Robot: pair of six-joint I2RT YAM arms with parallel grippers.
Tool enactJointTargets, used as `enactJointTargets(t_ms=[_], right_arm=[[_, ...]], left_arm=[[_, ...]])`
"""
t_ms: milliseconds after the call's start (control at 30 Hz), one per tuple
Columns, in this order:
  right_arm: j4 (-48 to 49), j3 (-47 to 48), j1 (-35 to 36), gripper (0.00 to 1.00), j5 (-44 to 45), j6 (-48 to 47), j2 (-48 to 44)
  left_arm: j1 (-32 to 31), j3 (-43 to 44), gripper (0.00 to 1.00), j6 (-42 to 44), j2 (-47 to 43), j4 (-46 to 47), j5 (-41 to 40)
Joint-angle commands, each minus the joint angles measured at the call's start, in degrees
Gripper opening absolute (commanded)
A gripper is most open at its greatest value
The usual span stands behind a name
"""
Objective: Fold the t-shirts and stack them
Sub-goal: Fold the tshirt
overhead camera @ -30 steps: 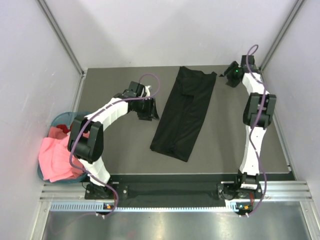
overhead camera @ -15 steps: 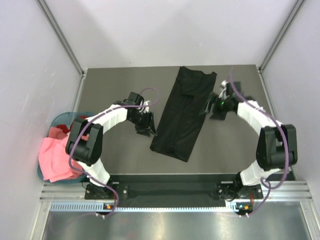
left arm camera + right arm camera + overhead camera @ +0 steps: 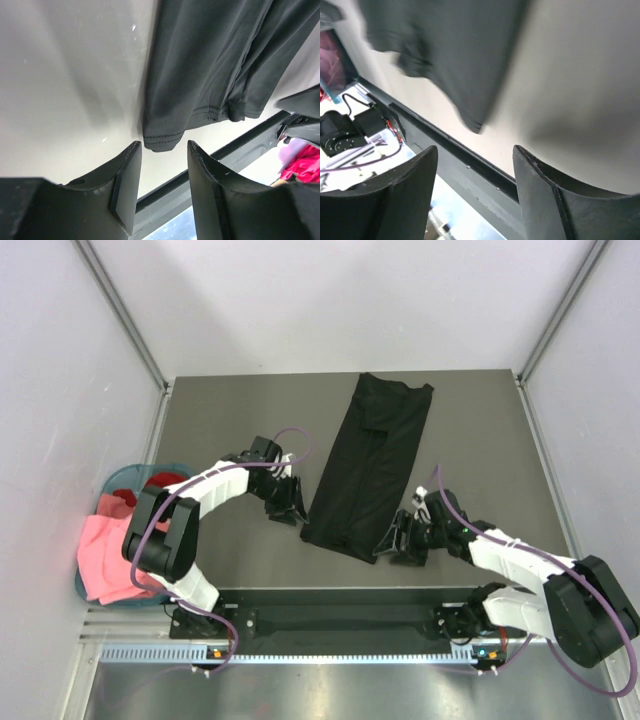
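Note:
A black t-shirt [image 3: 368,465] lies on the table as a long, narrow folded strip, running from the far middle toward the near edge. My left gripper [image 3: 289,511] is open just left of its near-left corner. In the left wrist view that hemmed corner [image 3: 160,141] sits just ahead of the gap between the left gripper's [image 3: 164,146] fingers. My right gripper [image 3: 391,543] is open beside the near-right corner; in its wrist view the black t-shirt [image 3: 455,50] is blurred, and its corner lies ahead of the right gripper [image 3: 475,150]. Neither gripper holds anything.
At the far left, off the table, a round teal basket [image 3: 116,481] holds a pink t-shirt [image 3: 108,555] that spills over its rim, and a red one [image 3: 162,483]. The table's dark front rail [image 3: 340,598] runs just on the near side of both grippers. Grey walls enclose the table.
My right arm has swung from the far right corner down to the shirt's near-right corner. My left gripper has moved nearer, toward the near-left corner, with its fingers slightly closer together.

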Motion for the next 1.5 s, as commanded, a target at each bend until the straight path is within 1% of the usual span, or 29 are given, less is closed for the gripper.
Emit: enactJointTargets(t_ms=[0,100,233,533,633,667,733,767,833,867,967,1033,1200,1267,1467], right_arm=[[12.87,-4.0,2.06,0.61,-0.26,11.09,1.0],[12.87,-4.88,3.3,0.6,0.97,12.06,1.45],[13.31,-4.18,3.39,0.57,-0.08,11.37,5.21],[12.08,-0.05,3.47,0.51,0.27,8.38,12.78],[11.82,0.39,3.39,0.42,0.54,7.68,14.19],[11.99,0.57,3.39,0.37,0.54,7.59,14.46],[12.08,0.57,3.39,0.33,0.36,7.5,14.64],[12.08,0.39,3.39,0.27,0.36,7.5,14.55],[11.64,0.22,3.3,0.21,0.71,7.5,13.67],[11.47,0.22,3.3,0.11,0.8,7.24,13.41],[11.03,-0.13,3.39,0.0,1.5,6.79,11.83],[10.94,-0.4,3.39,0.0,2.12,6.71,10.25],[8.83,-1.19,3.3,0.0,2.91,6.36,7.78],[9.09,-1.98,3.3,0.0,2.65,6.27,7.43],[10.41,-2.68,3.3,0.0,1.5,6.27,8.13]], left_arm=[[0.36,-1.82,0.47,-2.22,-2.24,2.84,0.58],[0.36,-2.96,0.47,-3.54,-2.5,4.6,2.07],[0.36,-3.31,0.46,-4.86,-2.41,6.35,2.43],[0.36,-3.14,0.46,-4.25,-3.38,4.43,1.99],[0.36,-3.05,0.46,-3.81,-2.94,3.63,1.99],[0.36,-3.14,0.47,-3.72,-2.94,3.63,2.07],[0.45,-3.05,0.47,-3.46,-2.77,3.46,2.6],[0.45,-2.96,0.48,-3.28,-2.59,3.46,2.95],[0.45,-2.79,0.48,-3.02,-2.24,3.19,3.04],[0.45,-2.79,0.48,-2.93,-1.89,3.11,3.3],[0.53,-2.7,0.49,-2.67,-0.13,3.1,4.62],[0.45,-2.7,0.49,-2.66,1.71,3.1,6.46],[0.45,-2.79,0.48,-2.66,3.82,3.1,7.35],[0.45,-2.7,0.45,-2.75,4.88,2.84,8.14],[0.45,-4.19,0.42,-3.98,6.2,4.42,8.14]])
